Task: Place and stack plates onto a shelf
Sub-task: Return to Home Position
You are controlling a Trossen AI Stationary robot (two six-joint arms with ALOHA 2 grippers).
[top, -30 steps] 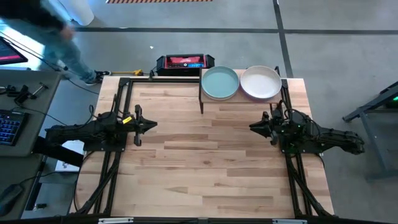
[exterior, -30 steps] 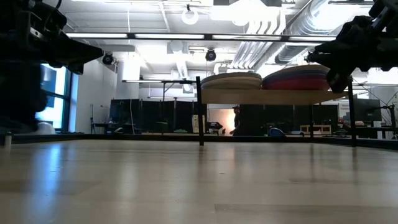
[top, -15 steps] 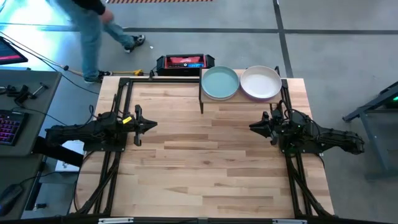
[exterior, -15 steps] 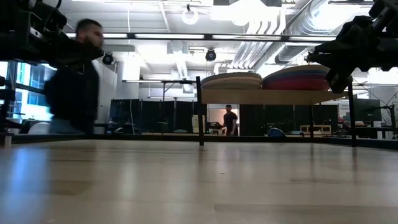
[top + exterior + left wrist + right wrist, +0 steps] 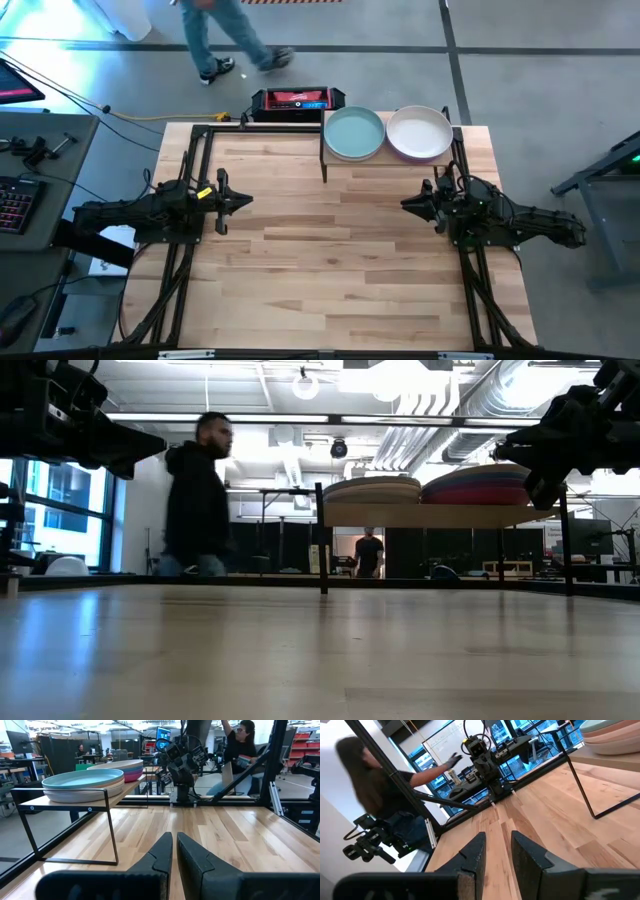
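"Where are the arms, then?"

"Both are well above the counter, facing each other and well apart. The left gripper is above the counter's left side. Its fingers are drawn almost together, with only a sliver between them, and they hold nothing."

"And the other one?"

"The right gripper is above the right side, not far in front of the shelf. Its fingers stand narrow, with a slim gap showing, and they too hold nothing."

"The plates?"

"All the ones I can see are up on the shelf, which stands at the counter's far edge, toward the right. There are two stacks side by side. The teal plate tops the left stack, with paler rims under it. The white plate tops the right stack, where a magenta rim shows lower down."

"Anything past that?"

"A red-and-black box sits just beside the shelf at the far edge. Beyond it a person in a dark hooded top is walking across the floor."
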